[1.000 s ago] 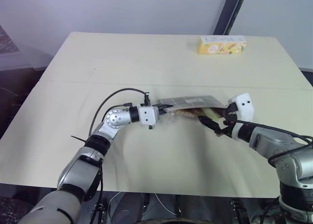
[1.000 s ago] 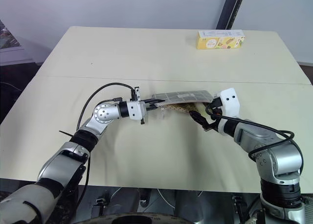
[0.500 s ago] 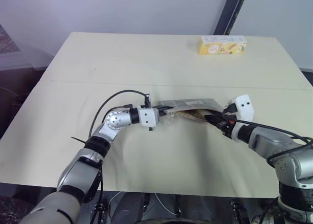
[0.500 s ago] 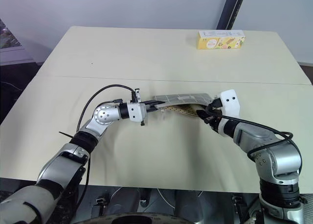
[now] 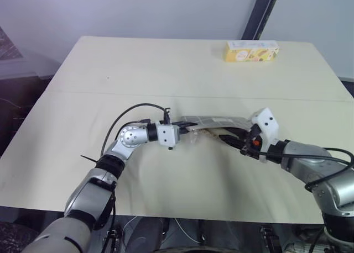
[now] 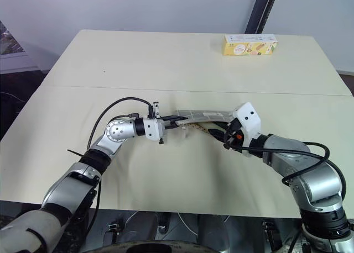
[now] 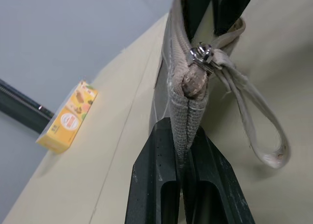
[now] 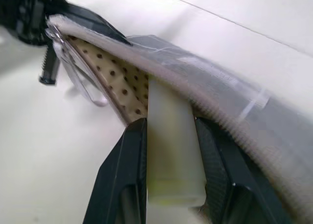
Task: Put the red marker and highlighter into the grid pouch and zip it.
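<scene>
Fingers (image 8: 222,175) of the right gripper (image 8: 171,185) pinch the highlighter (image 8: 171,150), its front end already inside the open mouth of the grid pouch (image 5: 218,120) held above the desk (image 5: 166,70). Left gripper (image 7: 188,185) fingers are pressed together on the pouch's end seam beside the zip pull (image 7: 201,54). Soft fabric will likely sag, so that end grip looks wise; the stiff, light, smooth highlighter could slip if held loosely.

The left arm (image 5: 124,142) is shiny silver with a round joint and a looping black cable. The right arm (image 6: 287,156) matches, with a white wrist block. Black fingers (image 7: 168,185) have hollow slots.
</scene>
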Robot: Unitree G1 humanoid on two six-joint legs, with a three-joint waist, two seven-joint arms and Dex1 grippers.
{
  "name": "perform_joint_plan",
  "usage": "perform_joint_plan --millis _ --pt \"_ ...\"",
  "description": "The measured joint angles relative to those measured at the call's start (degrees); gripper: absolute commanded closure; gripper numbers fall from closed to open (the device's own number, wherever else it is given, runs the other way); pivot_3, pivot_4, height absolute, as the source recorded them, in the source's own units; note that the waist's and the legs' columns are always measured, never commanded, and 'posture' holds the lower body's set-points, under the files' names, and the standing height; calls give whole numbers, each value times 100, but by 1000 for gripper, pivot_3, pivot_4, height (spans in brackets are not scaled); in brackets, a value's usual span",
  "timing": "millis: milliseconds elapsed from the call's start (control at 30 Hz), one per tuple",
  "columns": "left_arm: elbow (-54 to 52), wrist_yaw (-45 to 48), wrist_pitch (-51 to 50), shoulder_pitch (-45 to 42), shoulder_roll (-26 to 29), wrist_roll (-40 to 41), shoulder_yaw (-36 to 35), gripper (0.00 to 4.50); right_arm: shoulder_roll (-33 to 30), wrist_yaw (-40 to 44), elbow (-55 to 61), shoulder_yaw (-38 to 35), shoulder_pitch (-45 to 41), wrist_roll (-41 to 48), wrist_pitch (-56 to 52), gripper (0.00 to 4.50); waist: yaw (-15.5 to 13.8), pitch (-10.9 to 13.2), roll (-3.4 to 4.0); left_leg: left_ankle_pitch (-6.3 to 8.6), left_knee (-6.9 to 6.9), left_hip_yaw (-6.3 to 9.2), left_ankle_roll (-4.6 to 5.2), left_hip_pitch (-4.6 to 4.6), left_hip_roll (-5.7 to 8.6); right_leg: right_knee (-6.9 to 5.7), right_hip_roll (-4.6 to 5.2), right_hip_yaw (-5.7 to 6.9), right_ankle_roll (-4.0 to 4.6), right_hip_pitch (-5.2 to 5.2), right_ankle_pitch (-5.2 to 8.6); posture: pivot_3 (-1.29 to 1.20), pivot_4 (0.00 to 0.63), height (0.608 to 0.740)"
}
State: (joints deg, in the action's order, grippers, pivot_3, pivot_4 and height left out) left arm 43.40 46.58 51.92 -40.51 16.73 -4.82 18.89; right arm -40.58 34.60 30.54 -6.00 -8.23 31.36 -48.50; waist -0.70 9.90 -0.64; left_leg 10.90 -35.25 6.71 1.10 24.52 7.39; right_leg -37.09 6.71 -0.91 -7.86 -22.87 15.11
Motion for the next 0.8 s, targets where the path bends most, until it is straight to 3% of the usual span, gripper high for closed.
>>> perform_joint_plan --millis 233,467,800 --pt "-203 464 25 95 75 444 -2 4500 40 216 -383 300 -220 -318 512 3591 5 0 0 0 3 0 0 0 -1 0 0 -2 0 -1 0 0 150 740" --pt "-201 516 14 153 101 450 -5 4500 56 246 -394 250 -134 -365 551 120 -10 0 0 0 -2 0 0 1 1 2 1 -2 0 -2 0 0 150 740" --pt "-191 385 -52 154 52 359 -4 4500 69 336 536 -1273 542 1397 -180 46 3 0 0 0 5 0 0 3 -1 1 1 -3 0 12 0 0 150 740"
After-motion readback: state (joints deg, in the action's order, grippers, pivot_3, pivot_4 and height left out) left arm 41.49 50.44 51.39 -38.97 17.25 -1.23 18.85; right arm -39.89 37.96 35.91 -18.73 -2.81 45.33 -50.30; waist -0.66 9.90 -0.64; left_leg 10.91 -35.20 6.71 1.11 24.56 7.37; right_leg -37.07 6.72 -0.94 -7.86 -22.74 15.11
